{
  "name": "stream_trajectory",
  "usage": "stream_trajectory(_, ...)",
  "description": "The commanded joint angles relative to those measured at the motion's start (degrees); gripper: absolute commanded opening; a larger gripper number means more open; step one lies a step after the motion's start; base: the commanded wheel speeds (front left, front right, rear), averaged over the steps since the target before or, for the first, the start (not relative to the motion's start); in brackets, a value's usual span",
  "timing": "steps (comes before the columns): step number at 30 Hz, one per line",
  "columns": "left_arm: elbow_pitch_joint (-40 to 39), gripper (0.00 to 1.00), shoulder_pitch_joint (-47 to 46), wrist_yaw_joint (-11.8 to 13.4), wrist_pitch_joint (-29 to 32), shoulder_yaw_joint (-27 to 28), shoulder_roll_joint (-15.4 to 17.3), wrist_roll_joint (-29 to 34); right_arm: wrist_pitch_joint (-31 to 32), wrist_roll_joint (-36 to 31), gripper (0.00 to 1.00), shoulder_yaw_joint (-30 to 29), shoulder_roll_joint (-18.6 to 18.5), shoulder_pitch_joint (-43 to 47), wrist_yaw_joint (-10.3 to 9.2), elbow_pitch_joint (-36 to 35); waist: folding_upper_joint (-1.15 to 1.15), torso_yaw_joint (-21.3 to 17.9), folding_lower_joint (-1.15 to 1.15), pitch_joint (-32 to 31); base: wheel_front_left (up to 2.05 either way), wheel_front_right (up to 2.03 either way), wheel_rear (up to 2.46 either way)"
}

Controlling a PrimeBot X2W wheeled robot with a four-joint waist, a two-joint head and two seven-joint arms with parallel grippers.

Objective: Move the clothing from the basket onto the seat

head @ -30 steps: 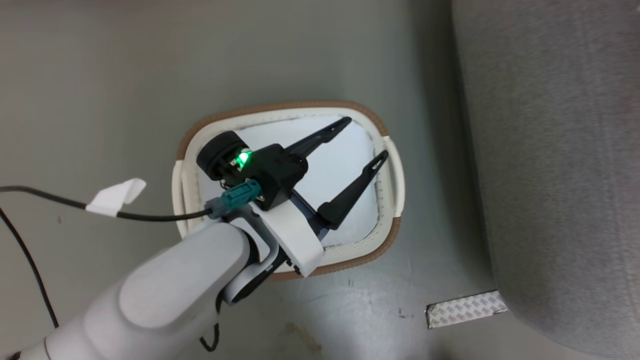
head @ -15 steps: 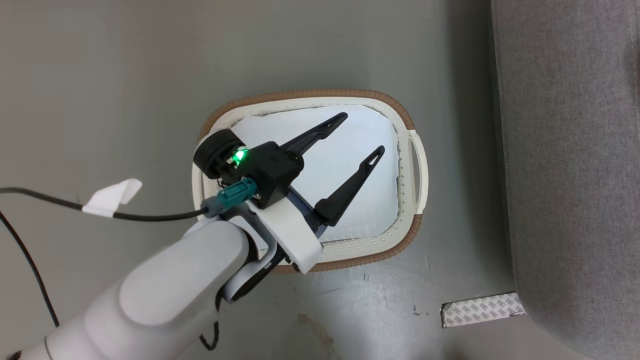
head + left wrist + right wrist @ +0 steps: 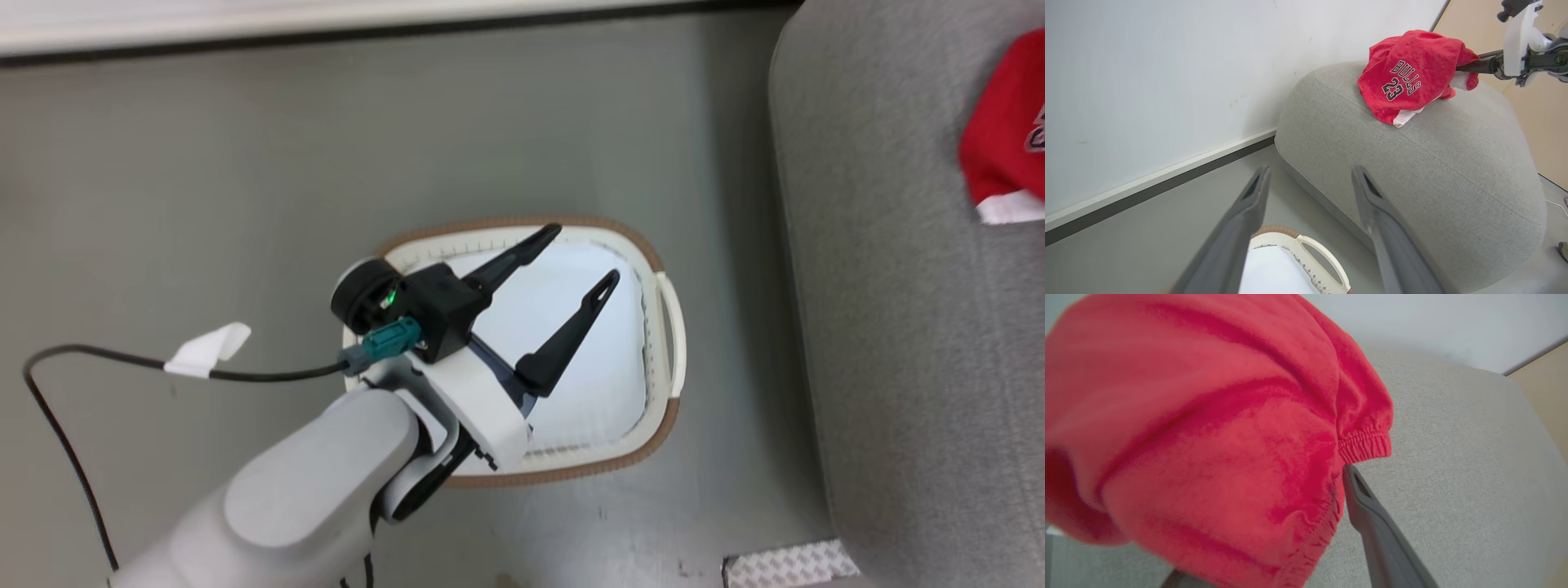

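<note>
Red clothing (image 3: 1208, 428) on grey seat (image 3: 1453, 457), touching one dark finger (image 3: 1376, 526)

Crumpled red jersey (image 3: 1408, 77) lies atop grey sofa (image 3: 1412, 171), basket (image 3: 676, 327) alongside.

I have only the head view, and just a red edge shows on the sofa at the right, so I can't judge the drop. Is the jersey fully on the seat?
Observer: Seemingly yes. The left wrist view shows the jersey bunched on top of the sofa, its "23" lettering facing out.
Operator: Is the right tool clear of it?
Observer: No. The right tool reaches into the jersey's side, touching the cloth.
Operator: Open or shut?
Observer: It looks open: in the right wrist view one finger stands well off centre beside the cloth; the other is hidden under it.
</note>
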Motion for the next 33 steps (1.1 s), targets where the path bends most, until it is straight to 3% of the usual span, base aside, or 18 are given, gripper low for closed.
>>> stream_trajectory(1, 0.9, 1.0, 1.72, 0.14, -0.71, 0.07, -0.33, -1.02, 1.35, 1.59, 1.0, 1.21, -2.3, 2.6, -0.14, -0.94, 0.0, 0.11, 0.0, -6.1, 0.0, 0.0, 0.0)
stream_trajectory(13, 3.94, 1.0, 9.68, 2.28, -3.03, 4.12, -1.25, -5.42, 6.35, 13.5, 1.0, 1.38, -11.39, 17.83, -0.14, -15.52, 0.0, 1.82, 0.0, -23.76, 0.0, 0.0, 0.0)
stream_trajectory(17, 3.85, 1.0, 12.62, 3.6, -3.38, 6.87, -0.72, -6.58, 5.52, 16.03, 1.0, 1.41, -11.63, 20.08, -0.14, -22.58, 0.0, 3.23, 0.0, -28.51, 0.0, 0.0, 0.0)
stream_trajectory(24, 2.07, 1.0, 17.09, 5.64, -3.43, 12.42, 1.56, -8.59, 1.72, 15.93, 1.0, 3.28, -7.46, 20.87, -0.14, -30.82, 0.0, 5.69, 0.0, -32.99, 0.0, 0.0, 0.0)
stream_trajectory(26, 0.95, 1.0, 18.83, 7.33, -3.43, 15.71, 2.5, -7.57, -1.48, 15.99, 1.0, 3.71, -4.18, 20.43, -0.14, -32.39, 0.0, 6.48, 0.0, -33.54, 0.0, 0.0, 0.0)
stream_trajectory(33, -0.95, 1.0, 26.9, 9.39, -3.43, 24.97, 4.05, -4.82, -10.89, 10.04, 1.0, 3.47, 9.37, 25.39, -0.14, -33.87, 0.0, 9.72, 0.0, -35.22, 0.0, 0.0, 0.0)
